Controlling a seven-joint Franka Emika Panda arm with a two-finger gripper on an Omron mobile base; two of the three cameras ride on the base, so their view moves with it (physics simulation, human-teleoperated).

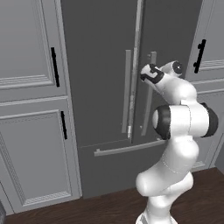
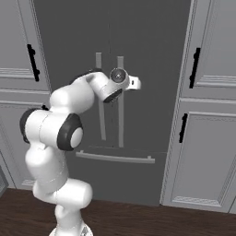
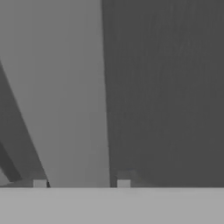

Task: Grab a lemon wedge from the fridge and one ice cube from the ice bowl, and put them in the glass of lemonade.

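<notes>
Fridge (image 1: 105, 78) fills the middle of both base views, dark grey, left door closed, right one only slightly ajar, so shelves and anything inside are hidden. Top of it is cut off by the frame edge.

Left to right in the left base view: light grey panelled cabinets (image 1: 30, 109) with black handles (image 1: 54, 66), then the left fridge handle (image 1: 127, 92), the door seam, then the right fridge handle (image 1: 150, 87), with the gripper (image 1: 148, 73) at its upper part. The fingers are mostly hidden behind the hand and wrist, hard to make out. Below runs the bottom drawer's horizontal handle (image 1: 127, 148), its right end covered by the arm. Another cabinet (image 1: 210, 43) at far right, cropped.

In the right base view the wrist blocks the gripper; the white hand flange (image 2: 133, 83) pokes out against the right handle (image 2: 120, 101).

Hand view: the pale handle bar (image 3: 70, 96) runs close-up between the two finger tips (image 3: 40, 183), one on each side of it, blurry. Jaws are apart around the bar; whether they press on it I cannot tell.

No brand, label or writing readable anywhere.
</notes>
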